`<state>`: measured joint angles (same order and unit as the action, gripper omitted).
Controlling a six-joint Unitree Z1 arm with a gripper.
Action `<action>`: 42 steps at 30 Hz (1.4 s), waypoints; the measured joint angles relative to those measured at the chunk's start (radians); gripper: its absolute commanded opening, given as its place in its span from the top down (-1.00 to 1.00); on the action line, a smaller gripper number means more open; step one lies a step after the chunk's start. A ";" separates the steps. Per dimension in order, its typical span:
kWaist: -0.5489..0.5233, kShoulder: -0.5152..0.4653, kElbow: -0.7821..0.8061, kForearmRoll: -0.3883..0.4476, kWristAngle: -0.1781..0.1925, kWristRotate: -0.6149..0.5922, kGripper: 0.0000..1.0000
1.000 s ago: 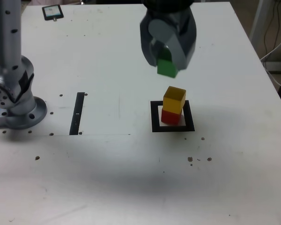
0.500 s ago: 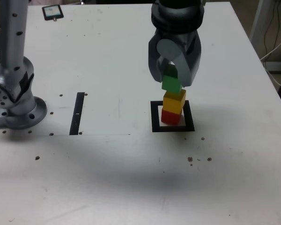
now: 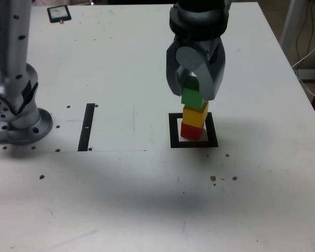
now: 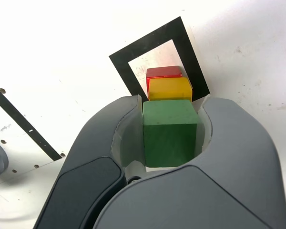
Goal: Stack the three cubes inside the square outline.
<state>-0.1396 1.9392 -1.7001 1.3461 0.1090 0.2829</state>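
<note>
- The gripper (image 3: 193, 93) has its jaws clamped on the green cube (image 3: 192, 97), one on each side face, as the wrist view shows (image 4: 170, 132); the cube hangs straight at 6 o'clock from the wrist.
- Directly beneath it sits the yellow cube (image 3: 195, 114) on the red cube (image 3: 191, 130), inside the square outline (image 3: 174, 137); in the exterior view the green appears to touch or nearly touch the yellow top, though contact cannot be confirmed.
- The green cube looks shifted slightly toward 9 o'clock of the yellow in the exterior view; in the wrist view the three colours line up closely (image 4: 169, 88), (image 4: 164, 72); so any offset is small.
- My judgement: the coming move is a release, and it turns on the green sitting flat and centred.
- Nothing obstructs; the black strip (image 3: 87, 126) lies well apart at 9 o'clock, the arm base (image 3: 18, 118) farther that way.
</note>
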 measured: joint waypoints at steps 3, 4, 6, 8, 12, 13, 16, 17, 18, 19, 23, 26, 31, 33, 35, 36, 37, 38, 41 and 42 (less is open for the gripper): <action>0.000 0.000 0.002 -0.002 0.001 0.000 0.41; 0.000 0.000 0.003 -0.002 0.001 0.000 0.33; 0.000 0.000 0.004 -0.002 0.002 0.000 0.10; 0.000 0.001 0.004 -0.002 0.002 0.000 -0.18; 0.000 0.007 0.008 -0.011 0.002 0.000 -0.73; 0.000 0.007 0.011 -0.015 0.002 0.000 -0.82; 0.000 0.007 0.020 -0.026 0.002 -0.002 -0.97; 0.000 0.007 0.023 -0.027 0.002 -0.005 -0.99; 0.000 0.007 0.027 -0.028 0.005 -0.010 -0.99; 0.000 0.006 0.030 -0.028 0.010 -0.014 -0.99; 0.000 -0.012 0.045 -0.030 0.026 -0.033 -0.99; 0.000 -0.035 0.050 -0.030 0.027 -0.034 -0.99; 0.000 -0.124 0.058 -0.002 0.027 -0.034 -0.99; 0.000 -0.165 0.060 0.014 0.027 -0.034 -0.99; 0.000 -0.190 0.060 0.028 0.025 -0.034 -0.99; 0.000 -0.198 0.059 0.039 0.021 -0.034 -0.99; 0.000 -0.205 0.057 0.056 0.016 -0.034 -0.99; 0.000 -0.215 0.053 0.076 0.010 -0.034 -0.99; 0.011 -0.248 0.055 0.134 0.004 -0.030 -0.99; 0.024 -0.265 0.067 0.149 0.003 -0.029 -0.99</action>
<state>-0.1154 1.6742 -1.6326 1.4952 0.1122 0.2540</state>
